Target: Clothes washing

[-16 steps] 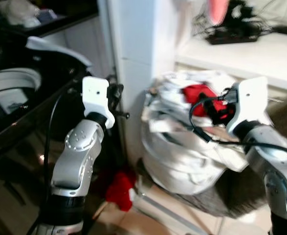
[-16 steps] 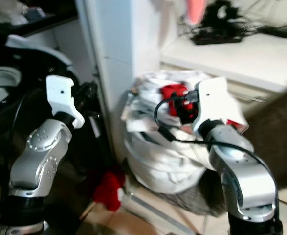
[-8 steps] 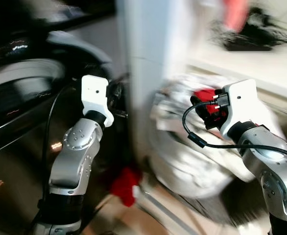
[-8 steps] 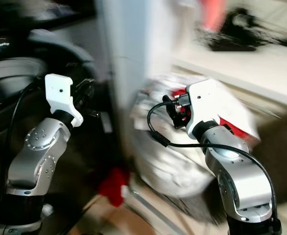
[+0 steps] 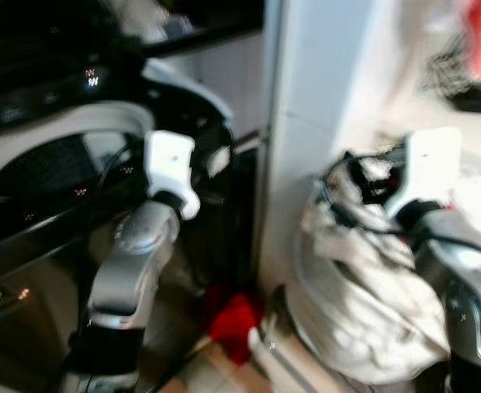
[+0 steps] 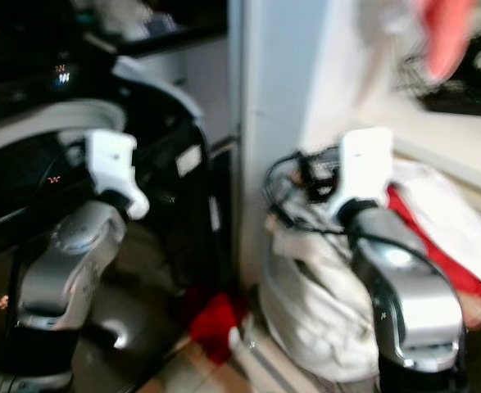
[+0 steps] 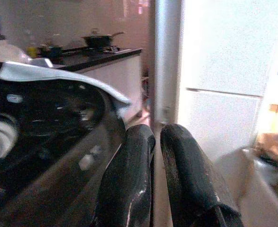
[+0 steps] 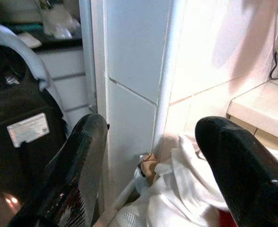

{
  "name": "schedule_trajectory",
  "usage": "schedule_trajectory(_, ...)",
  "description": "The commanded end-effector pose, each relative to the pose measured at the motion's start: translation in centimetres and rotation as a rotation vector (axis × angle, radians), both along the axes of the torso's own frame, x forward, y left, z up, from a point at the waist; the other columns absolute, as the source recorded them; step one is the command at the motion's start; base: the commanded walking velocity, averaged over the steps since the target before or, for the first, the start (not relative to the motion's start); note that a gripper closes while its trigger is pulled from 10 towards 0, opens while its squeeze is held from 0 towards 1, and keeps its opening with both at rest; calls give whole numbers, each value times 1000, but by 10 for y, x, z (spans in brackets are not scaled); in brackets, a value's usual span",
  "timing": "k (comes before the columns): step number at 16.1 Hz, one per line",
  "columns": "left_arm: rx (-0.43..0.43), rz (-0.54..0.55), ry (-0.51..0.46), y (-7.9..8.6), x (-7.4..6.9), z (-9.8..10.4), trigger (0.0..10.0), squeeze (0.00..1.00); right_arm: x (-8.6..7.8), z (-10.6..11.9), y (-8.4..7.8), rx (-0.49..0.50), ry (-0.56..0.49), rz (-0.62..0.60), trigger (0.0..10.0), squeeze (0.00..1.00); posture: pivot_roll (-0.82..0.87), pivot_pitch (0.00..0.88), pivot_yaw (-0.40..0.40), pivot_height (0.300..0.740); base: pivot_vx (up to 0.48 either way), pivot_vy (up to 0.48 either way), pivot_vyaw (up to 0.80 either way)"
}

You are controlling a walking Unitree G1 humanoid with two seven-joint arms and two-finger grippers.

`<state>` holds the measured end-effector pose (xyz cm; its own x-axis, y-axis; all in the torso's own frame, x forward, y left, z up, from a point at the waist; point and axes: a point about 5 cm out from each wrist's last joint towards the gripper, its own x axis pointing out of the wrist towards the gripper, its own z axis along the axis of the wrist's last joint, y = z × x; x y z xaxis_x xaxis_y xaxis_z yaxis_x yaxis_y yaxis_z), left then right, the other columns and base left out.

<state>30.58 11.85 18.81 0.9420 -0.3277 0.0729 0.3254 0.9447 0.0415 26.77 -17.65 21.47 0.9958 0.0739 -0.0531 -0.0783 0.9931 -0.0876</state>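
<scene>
A white laundry bag (image 5: 363, 311) bulges with clothes on the floor; left claw (image 7: 155, 142) narrow, right claw (image 8: 153, 156) wide, both empty.

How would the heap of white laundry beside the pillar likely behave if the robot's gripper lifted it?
The white laundry heap looks creased and slumped, so it would probably sag and drape, not hold shape. It seems made of several loose pieces, so some may slip free. The open right gripper would likely catch only part of it.

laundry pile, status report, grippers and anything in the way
Left gripper shut, empty, by the washing machine. Right gripper open above the laundry pile. Red cloth on floor between.
</scene>
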Motion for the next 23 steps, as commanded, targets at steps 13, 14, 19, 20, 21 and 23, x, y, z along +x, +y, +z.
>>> schedule_trajectory(13,-44,-334,26,-13,-12,3,10000,0,-7,31,-60,-159,345,-256,10000,1000,-88,0,49,740,0,0,0)
schedule_trajectory(14,-31,-317,20,-10,-12,2,10000,0,-11,33,-64,-181,385,-264,10000,1000,-88,0,45,740,0,0,0)
schedule_trajectory(19,-38,-292,23,-8,-15,-1,10000,0,-30,28,-72,-242,438,-217,10000,1000,-93,0,19,740,0,0,0)
schedule_trajectory(20,-37,-302,26,-9,-17,-2,10000,0,-34,23,-75,-252,470,-206,10000,1000,-98,0,20,740,0,0,0)
schedule_trajectory(21,-35,-313,33,-10,-18,-3,10000,0,-36,17,-77,-256,498,-209,10000,839,-102,0,23,740,0,0,0)
schedule_trajectory(23,-38,-411,48,-18,-24,-3,10000,0,-40,2,-81,-238,560,-233,10000,0,-104,0,31,740,0,0,0)
